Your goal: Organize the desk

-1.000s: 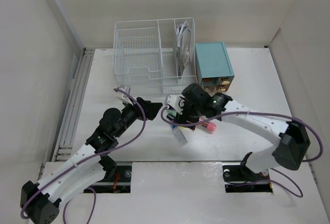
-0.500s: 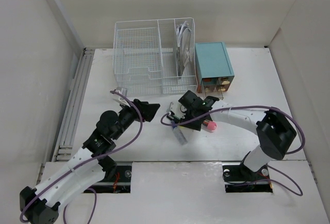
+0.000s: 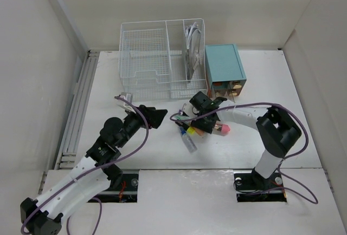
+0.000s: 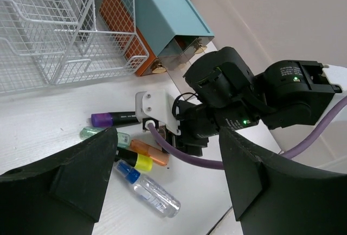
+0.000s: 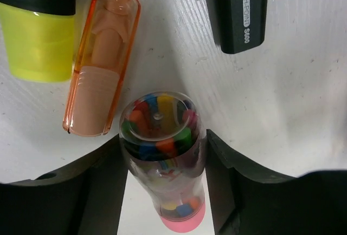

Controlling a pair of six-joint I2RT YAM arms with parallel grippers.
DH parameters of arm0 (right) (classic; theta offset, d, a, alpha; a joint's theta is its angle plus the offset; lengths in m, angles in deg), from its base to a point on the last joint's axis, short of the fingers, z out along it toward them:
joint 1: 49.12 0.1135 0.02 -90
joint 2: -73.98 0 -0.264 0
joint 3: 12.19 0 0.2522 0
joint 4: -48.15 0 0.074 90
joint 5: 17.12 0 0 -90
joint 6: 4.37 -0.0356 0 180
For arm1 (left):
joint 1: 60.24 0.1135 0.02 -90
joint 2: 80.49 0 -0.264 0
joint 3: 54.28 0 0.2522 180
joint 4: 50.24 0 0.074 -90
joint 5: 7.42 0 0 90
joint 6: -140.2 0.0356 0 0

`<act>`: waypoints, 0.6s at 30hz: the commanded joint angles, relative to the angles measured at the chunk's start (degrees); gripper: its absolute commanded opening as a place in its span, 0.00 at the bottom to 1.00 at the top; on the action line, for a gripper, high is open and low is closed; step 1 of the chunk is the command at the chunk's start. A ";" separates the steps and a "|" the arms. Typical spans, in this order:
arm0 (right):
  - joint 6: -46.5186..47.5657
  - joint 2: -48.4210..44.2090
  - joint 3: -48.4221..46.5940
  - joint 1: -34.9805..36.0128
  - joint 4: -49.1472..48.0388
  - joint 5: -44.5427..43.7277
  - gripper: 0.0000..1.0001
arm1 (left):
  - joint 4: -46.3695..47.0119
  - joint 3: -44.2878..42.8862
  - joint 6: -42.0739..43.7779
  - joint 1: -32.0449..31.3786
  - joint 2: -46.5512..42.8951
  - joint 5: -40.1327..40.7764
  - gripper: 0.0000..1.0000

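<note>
Elbow of my right arm has folded in toward the centre of the overhead frame since a second ago. My right pincer has dropped onto the heap of pens at centre and narrowed. Its fingers now sit close along both sides of a clear tube of coloured bits with a pink end; I cannot tell whether they press it. My left pincer has barely shifted, left of centre, spread wide and holding nothing. The table lies directly under both pincers, the right one low over it, the left higher. The tube lies on it beside an orange marker, a yellow highlighter and a black marker. Farther up the frame stand the wire basket and, to its right, the teal drawer box.
</note>
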 commanded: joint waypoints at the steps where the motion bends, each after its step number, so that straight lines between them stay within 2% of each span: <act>1: -1.16 1.34 -1.43 -0.49 -1.05 1.64 0.37 | 0.82 0.48 0.89 -0.35 -1.03 0.45 0.73; 2: -1.16 1.34 -1.43 -0.49 -0.53 2.43 0.29 | 0.82 0.48 0.89 -0.35 -1.55 0.45 0.73; 3: -1.16 1.34 -1.43 -0.49 0.17 3.13 0.17 | 0.82 0.48 0.89 -0.35 -1.56 0.45 0.73; 7: 2.97 -4.35 -3.53 2.49 5.00 9.63 0.04 | 0.82 0.48 0.89 -0.35 -1.56 0.45 0.73; 9: 8.14 -8.49 -7.83 3.12 9.12 16.89 0.03 | 0.82 -0.04 0.89 -0.35 -1.56 0.45 0.73; 13: 15.01 -12.19 -18.46 3.21 18.88 25.61 0.03 | 0.29 -0.58 0.89 -0.35 -1.03 0.45 0.73; 18: 24.75 -14.56 -27.70 0.05 21.45 32.23 0.00 | -1.99 -3.30 0.89 -0.35 0.02 -0.08 0.73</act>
